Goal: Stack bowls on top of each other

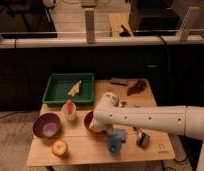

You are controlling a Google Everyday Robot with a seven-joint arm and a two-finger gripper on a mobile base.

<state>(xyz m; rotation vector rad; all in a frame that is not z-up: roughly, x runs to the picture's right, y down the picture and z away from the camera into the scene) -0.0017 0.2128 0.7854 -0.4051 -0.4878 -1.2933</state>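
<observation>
The white arm reached in from the right across the wooden table. Its gripper hung down at the orange-red bowl, over the bowl's right side and hiding much of it. Whether the gripper was spread or pressed together could not be told. The purple bowl sat apart to the left, near the table's left edge, upright with its paler inside showing. A blue cup stood just in front of the gripper — under the arm — and a green tray lay at the back.
</observation>
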